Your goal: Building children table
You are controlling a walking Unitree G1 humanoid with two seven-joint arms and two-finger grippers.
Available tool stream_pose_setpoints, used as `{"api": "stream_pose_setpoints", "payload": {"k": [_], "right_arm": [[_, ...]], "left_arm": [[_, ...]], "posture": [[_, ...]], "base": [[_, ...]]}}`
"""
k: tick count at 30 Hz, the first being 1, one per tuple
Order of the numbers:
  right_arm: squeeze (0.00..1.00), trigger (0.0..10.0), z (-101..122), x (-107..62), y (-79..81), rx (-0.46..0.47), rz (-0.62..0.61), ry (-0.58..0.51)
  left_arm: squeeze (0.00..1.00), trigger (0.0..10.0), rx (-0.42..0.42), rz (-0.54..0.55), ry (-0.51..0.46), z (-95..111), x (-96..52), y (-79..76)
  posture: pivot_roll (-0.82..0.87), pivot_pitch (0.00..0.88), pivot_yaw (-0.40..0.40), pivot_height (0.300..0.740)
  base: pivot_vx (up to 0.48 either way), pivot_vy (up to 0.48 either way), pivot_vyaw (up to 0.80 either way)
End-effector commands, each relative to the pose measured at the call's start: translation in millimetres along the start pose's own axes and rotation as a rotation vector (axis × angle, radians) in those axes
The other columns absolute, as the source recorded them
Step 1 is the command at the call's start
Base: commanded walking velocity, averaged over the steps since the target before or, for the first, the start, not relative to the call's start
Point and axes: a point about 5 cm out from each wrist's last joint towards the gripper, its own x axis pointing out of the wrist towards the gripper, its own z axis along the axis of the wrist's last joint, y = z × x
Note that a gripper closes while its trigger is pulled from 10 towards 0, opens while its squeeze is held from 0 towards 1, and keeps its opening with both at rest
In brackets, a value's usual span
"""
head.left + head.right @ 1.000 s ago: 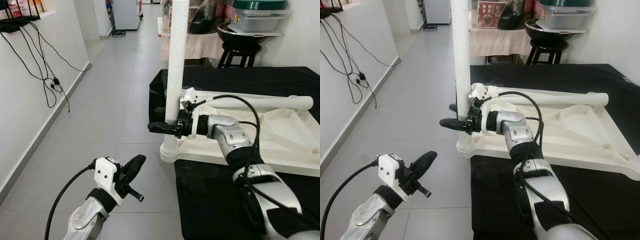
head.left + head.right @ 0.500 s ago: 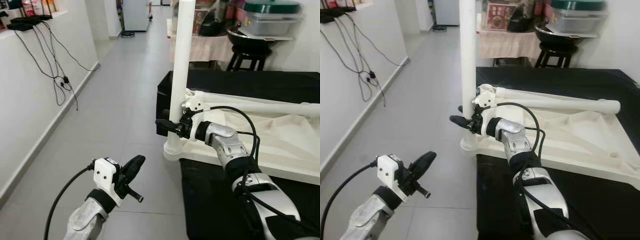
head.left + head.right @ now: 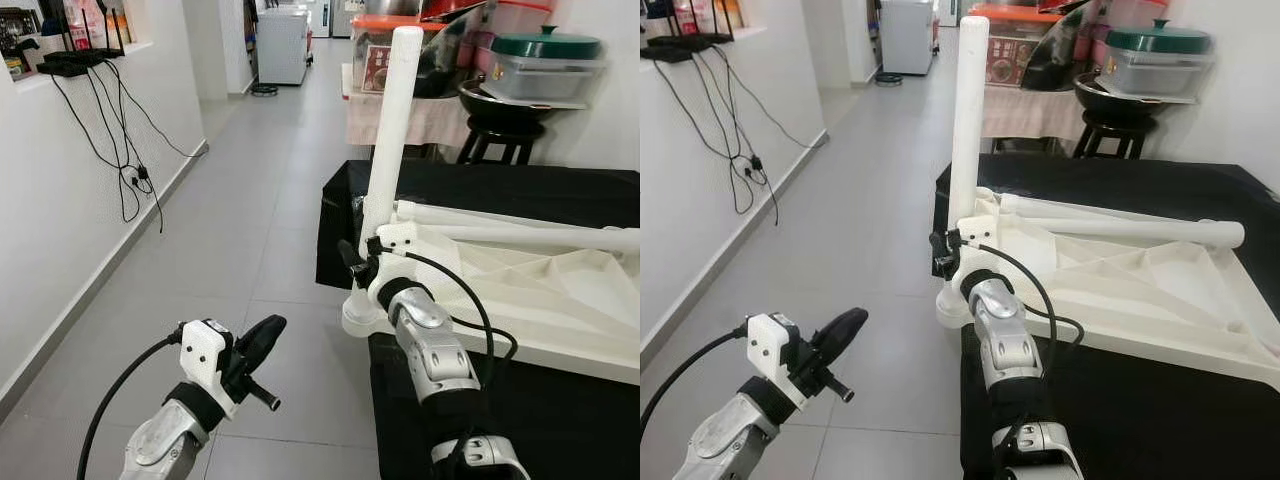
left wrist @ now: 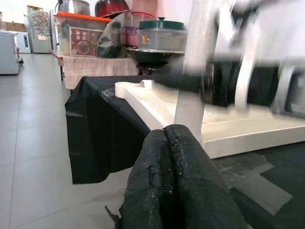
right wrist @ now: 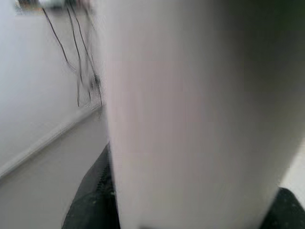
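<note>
While the left gripper [image 3: 262,340] hangs closed at near left, the upright table leg [image 3: 388,140], long axis vertical, is clasped by the right gripper [image 3: 358,268].

Table leg [image 3: 392,130]: smooth white plastic tube, satin sheen, no visible texture; blurred close up in the right wrist view.
Table top [image 3: 1160,290], lying upside down: same white plastic, moulded ribs on the underside, matt to satin.
Black cloth [image 3: 520,185] under it: matt fabric, soft folds where it hangs at the edge.
Right gripper [image 3: 352,262]: black, matt fingers; arm shell is brushed silver metal with a glossy black cable.
Left gripper [image 3: 262,340]: fingers [image 4: 176,191] show a rough, grainy black rubber-like surface; white plastic housing behind them.
Floor [image 3: 250,200]: grey tiles, smooth, faintly glossy.
Wall [image 3: 60,190]: matt white paint.
</note>
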Motion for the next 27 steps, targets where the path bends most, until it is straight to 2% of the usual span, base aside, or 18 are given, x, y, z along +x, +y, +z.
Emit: {"api": "stream_pose_setpoints", "payload": {"k": [1,3,7,8,9,10,11,12,13,15,16,18,20,21,22,23,27], "right_arm": [[1.00,10.0,-18.3,-6.0,-7.6,0.019,-0.036,0.118],[1.00,10.0,0.7,1.4,-10.3,0.059,0.031,0.071],[1.00,10.0,0.7,1.4,-10.3,0.059,0.031,0.071],[1.00,10.0,8.1,7.4,-9.8,0.065,0.107,0.048],[0.96,10.0,21.9,14.1,-6.3,0.040,0.286,0.003],[0.96,10.0,21.9,14.1,-6.3,0.040,0.286,0.003],[0.00,10.0,33.6,18.4,-4.2,0.009,0.455,-0.031],[0.00,10.0,40.8,19.7,-3.6,-0.013,0.562,-0.051],[0.00,10.0,40.8,19.7,-3.6,-0.013,0.562,-0.051],[0.00,10.0,50.2,21.1,0.9,-0.068,0.729,-0.067],[0.00,10.0,50.2,21.1,0.9,-0.068,0.729,-0.067],[0.00,10.0,53.8,20.9,5.9,-0.076,0.829,-0.061],[0.00,10.0,54.7,20.7,8.2,-0.074,0.869,-0.055],[0.00,2.7,54.9,21.5,10.2,-0.072,0.896,-0.045],[0.00,2.7,54.9,21.5,10.2,-0.072,0.896,-0.045],[0.00,0.0,55.0,22.9,11.9,-0.061,0.914,-0.035],[0.00,0.0,53.9,25.9,13.4,-0.059,0.917,-0.019]], "left_arm": [[0.00,10.0,0.010,-0.004,0.007,-0.2,0.5,2.9],[0.00,10.0,0.009,-0.010,0.009,-0.6,1.7,3.2],[0.00,10.0,0.009,-0.010,0.009,-0.6,1.7,3.2],[0.00,10.0,0.008,-0.011,0.009,-0.7,2.1,3.2],[0.00,10.0,0.011,-0.011,0.008,-0.8,3.0,3.2],[0.00,10.0,0.011,-0.011,0.008,-0.8,3.0,3.2],[0.00,10.0,0.013,-0.012,0.007,-1.1,4.1,3.2],[0.00,10.0,0.014,-0.012,0.006,-1.3,4.9,3.2],[0.00,10.0,0.014,-0.012,0.006,-1.3,4.9,3.2],[0.00,10.0,0.018,-0.013,0.008,-2.1,6.0,2.3],[0.00,10.0,0.018,-0.013,0.008,-2.1,6.0,2.3],[0.00,10.0,0.020,-0.015,0.009,-2.8,6.3,1.7],[0.00,10.0,0.021,-0.015,0.009,-3.0,6.3,1.5],[0.00,10.0,0.021,-0.016,0.010,-3.4,6.5,1.4],[0.00,10.0,0.021,-0.016,0.010,-3.4,6.5,1.4],[0.00,10.0,0.021,-0.017,0.011,-4.0,6.6,1.0],[0.00,10.0,0.022,-0.018,0.012,-4.8,7.0,0.4]], "posture": [[0.01,0.000,-0.005,0.740],[0.01,0.000,-0.005,0.740],[0.01,0.000,-0.005,0.740],[0.01,0.000,-0.005,0.740],[0.01,0.000,-0.009,0.740],[0.01,0.000,-0.009,0.740],[0.02,0.000,-0.010,0.740],[0.02,0.000,-0.010,0.740],[0.02,0.000,-0.010,0.740],[0.04,0.000,-0.014,0.740],[0.04,0.000,-0.014,0.740],[0.04,0.000,-0.012,0.740],[0.04,0.000,-0.012,0.740],[0.04,0.000,-0.014,0.740],[0.04,0.000,-0.014,0.740],[0.05,0.000,-0.016,0.740],[0.05,0.000,-0.018,0.740]], "base": [[0.000,0.000,0.00],[0.000,0.000,0.00],[0.000,0.000,0.00],[0.000,0.000,0.00],[0.000,0.000,0.00],[0.000,0.000,0.00],[0.000,0.000,0.00],[0.000,0.000,0.00],[0.000,0.000,0.00],[0.000,0.000,0.00],[0.000,0.000,0.00],[0.000,0.000,0.00],[0.000,0.000,0.00],[0.000,0.000,0.00],[0.000,0.000,0.00],[0.000,0.000,0.00],[0.000,0.000,0.00]]}}
